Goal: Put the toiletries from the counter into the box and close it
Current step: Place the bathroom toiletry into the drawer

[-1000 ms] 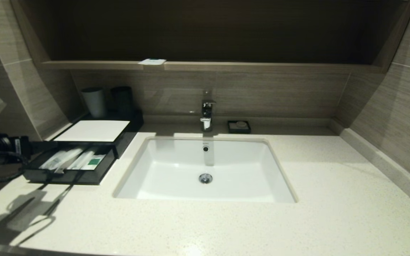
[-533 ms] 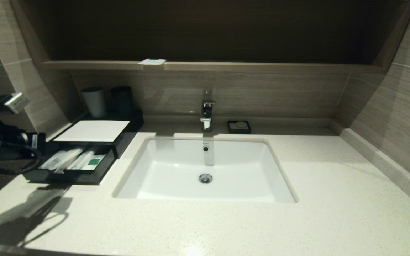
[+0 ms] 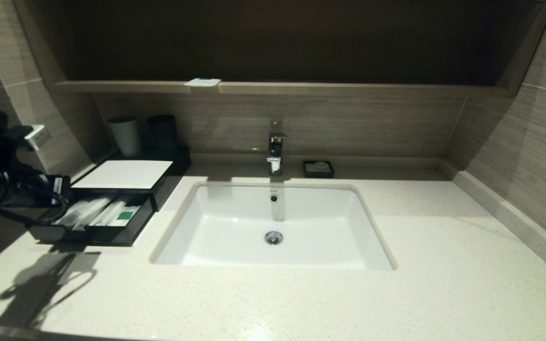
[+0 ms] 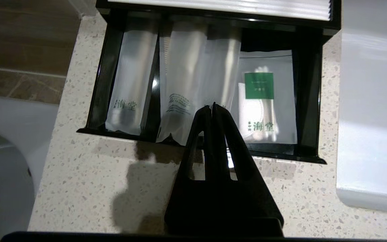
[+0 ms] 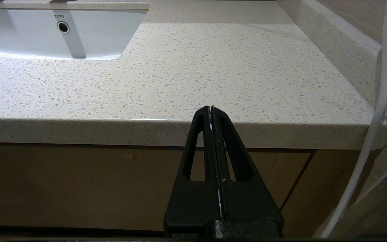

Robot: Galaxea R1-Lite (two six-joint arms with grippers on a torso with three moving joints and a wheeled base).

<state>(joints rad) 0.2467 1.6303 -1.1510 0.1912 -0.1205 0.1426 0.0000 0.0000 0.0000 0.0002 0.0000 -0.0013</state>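
Observation:
The black box (image 3: 123, 174) with a white top panel stands left of the sink, its front drawer (image 3: 88, 233) pulled out. In the left wrist view the drawer (image 4: 309, 101) holds a narrow pouch (image 4: 129, 77), a wider pouch (image 4: 193, 74) and a squarish sachet with a green mark (image 4: 267, 97). My left gripper (image 4: 212, 106) is shut and empty, just above the drawer's front part. My left arm (image 3: 22, 188) reaches in from the left. One flat white packet with a green mark (image 3: 202, 82) lies on the brown ledge (image 3: 325, 88). My right gripper (image 5: 211, 107) is shut and empty.
A white sink (image 3: 273, 227) with a tap (image 3: 275, 149) fills the middle of the speckled worktop (image 3: 443, 265). Two cups (image 3: 126, 135) stand behind the box. A small black soap dish (image 3: 318, 168) sits right of the tap. My right gripper is held a little higher than the worktop's front edge (image 5: 113, 129).
My left arm has moved right toward the open drawer. The packets and the drawer have not moved.

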